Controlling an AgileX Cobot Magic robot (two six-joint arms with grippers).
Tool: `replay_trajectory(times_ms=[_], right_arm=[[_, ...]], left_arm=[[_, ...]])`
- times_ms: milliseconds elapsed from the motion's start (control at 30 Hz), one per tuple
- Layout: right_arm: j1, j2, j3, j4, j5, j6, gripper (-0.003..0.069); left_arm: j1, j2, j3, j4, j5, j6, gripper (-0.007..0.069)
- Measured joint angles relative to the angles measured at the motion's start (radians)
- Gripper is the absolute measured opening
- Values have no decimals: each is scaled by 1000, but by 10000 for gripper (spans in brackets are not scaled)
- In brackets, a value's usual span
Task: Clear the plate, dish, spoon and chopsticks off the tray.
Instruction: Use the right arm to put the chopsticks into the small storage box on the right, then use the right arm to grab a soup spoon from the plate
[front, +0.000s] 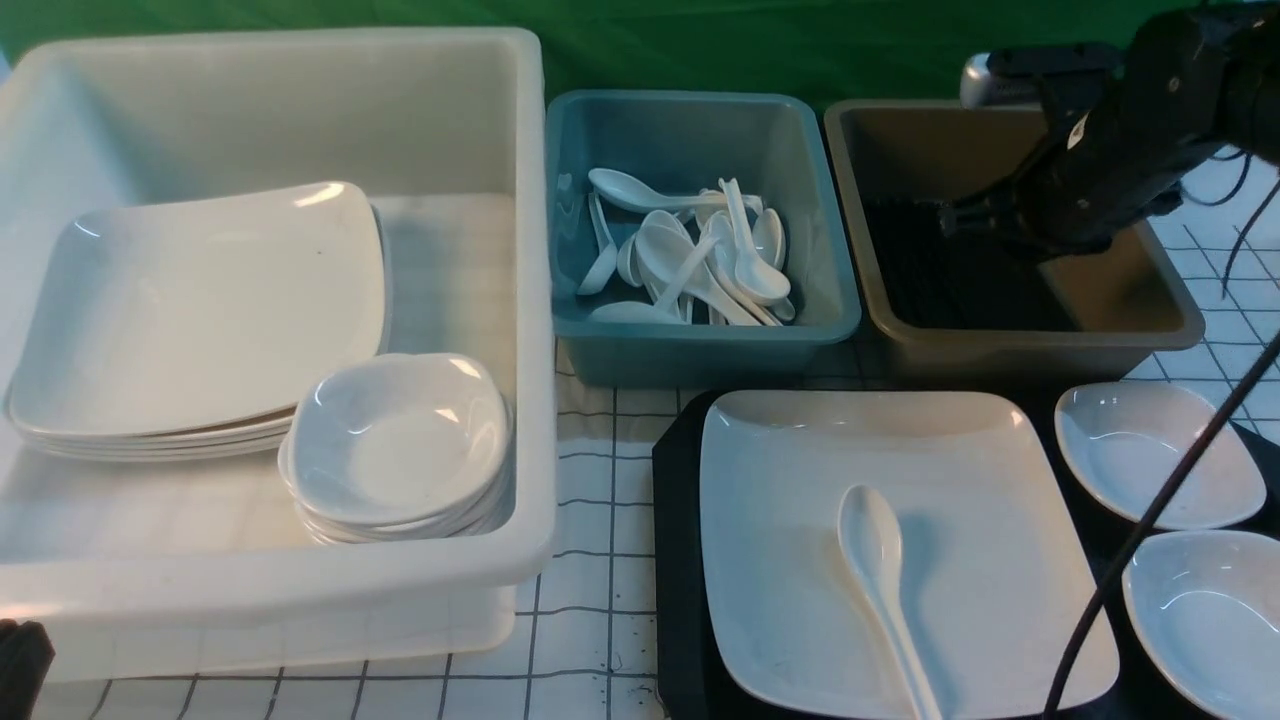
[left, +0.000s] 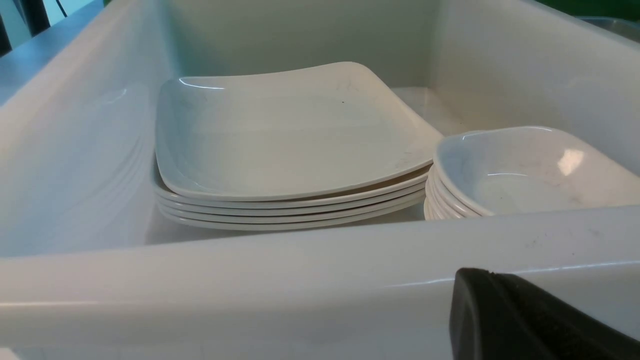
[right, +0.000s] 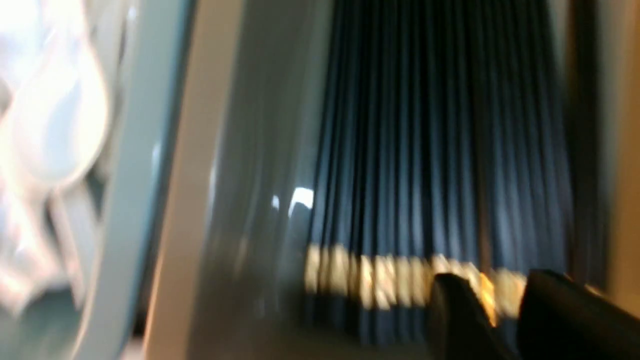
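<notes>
Resting at the near right of the gridded table (front: 590, 560): one black tray (front: 678, 560), not yet cleared.

On the tray:
- Large square plate (front: 780, 520), flat, filling most of the tray.
- Spoon (front: 880, 570), lying on the plate, bowl toward the far side, handle toward the near edge.
- Two small dishes, one farther (front: 1150, 450) and one nearer (front: 1210, 610), side by side on the tray's right end, just beside the plate.
- Chopsticks: none visible on the tray.

Off the tray:
- White bin (front: 540, 300), left: a stack of plates (front: 200, 310) with a stack of small dishes (front: 400, 440) nearer and to its right.
- Teal bin (front: 700, 345), far centre: a loose heap of spoons (front: 690, 260).
- Brown bin (front: 1000, 350), far right: black chopsticks (front: 940, 280) laid in a bed.

Arms:
- Right gripper (front: 950, 215), hanging over the brown bin just above the sticks. Its wrist picture is blurred; the fingers show only a narrow gap, and I cannot tell whether a pair is pinched there.
- Left gripper (left: 505, 320), low at the near left outside the white bin's wall. It is closed, holding nothing.

Progress, as judged: the chopsticks step looks done or nearly so. Spoon, plate and dishes are all left, so most of the job lies ahead.
</notes>
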Motion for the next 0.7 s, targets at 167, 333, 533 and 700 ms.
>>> replay_trajectory(times_ms=[167, 333, 533, 700], right_arm=[[0, -141, 0, 42, 184, -88, 116], [0, -331, 0, 171, 308, -151, 86], [0, -555, 70, 255, 315, -202, 76], [0, -743, 211, 261, 267, -223, 27]], left_arm=[[0, 0, 0, 0, 0, 0, 21], [0, 0, 0, 0, 0, 0, 21], [0, 0, 0, 0, 0, 0, 21], [0, 0, 0, 0, 0, 0, 21]])
